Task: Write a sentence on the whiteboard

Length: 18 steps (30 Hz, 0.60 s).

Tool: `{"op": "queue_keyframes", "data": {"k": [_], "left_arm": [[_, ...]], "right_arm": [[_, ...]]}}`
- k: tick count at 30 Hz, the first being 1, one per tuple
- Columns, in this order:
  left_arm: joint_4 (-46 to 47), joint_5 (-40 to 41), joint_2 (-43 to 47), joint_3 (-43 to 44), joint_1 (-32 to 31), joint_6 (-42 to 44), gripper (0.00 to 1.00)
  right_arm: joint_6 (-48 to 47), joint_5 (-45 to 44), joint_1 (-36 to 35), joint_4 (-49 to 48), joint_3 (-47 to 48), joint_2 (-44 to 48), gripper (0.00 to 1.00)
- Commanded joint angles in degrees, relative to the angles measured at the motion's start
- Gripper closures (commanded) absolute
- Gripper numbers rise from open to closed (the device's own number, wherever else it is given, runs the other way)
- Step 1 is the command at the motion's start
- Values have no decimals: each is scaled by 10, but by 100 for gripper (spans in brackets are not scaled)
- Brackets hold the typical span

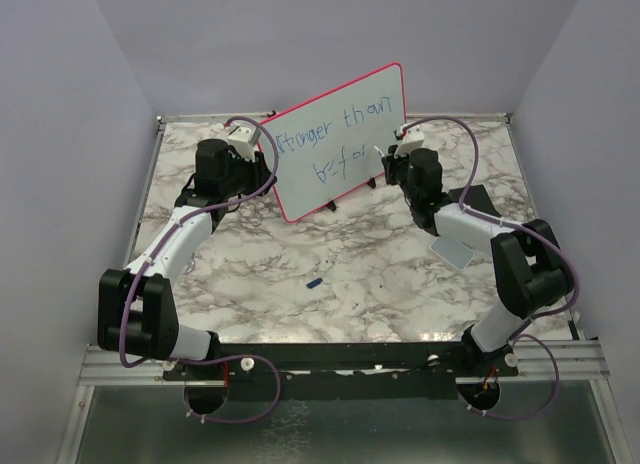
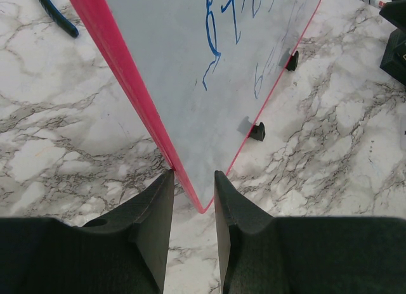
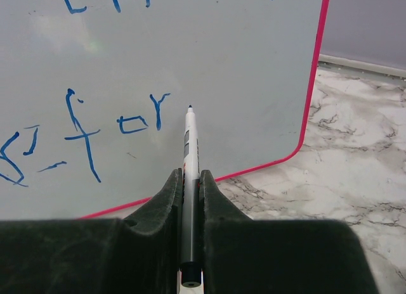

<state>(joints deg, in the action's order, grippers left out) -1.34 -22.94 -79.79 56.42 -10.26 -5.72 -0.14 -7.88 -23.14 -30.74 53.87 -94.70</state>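
On the bench, left fingers stay part open by the standing whiteboard's left edge and right fingers clench the marker, tip just past "befor" — press lightly, brace firmly, to finish the sentence.

The whiteboard is white with a pink-red frame and black feet; the sentence on it is blue. The table is white marble veined grey. The marker is white, dark-tipped. The cables are purple.
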Motion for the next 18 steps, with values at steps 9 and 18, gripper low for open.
{"op": "queue_keyframes", "data": {"k": [9, 18], "left_arm": [[11, -5, 15, -6, -4, 9, 67], [12, -5, 14, -7, -4, 9, 67]], "right_arm": [[-1, 4, 3, -1, 28, -26, 99], [-1, 2, 3, 2, 37, -37, 99]]}}
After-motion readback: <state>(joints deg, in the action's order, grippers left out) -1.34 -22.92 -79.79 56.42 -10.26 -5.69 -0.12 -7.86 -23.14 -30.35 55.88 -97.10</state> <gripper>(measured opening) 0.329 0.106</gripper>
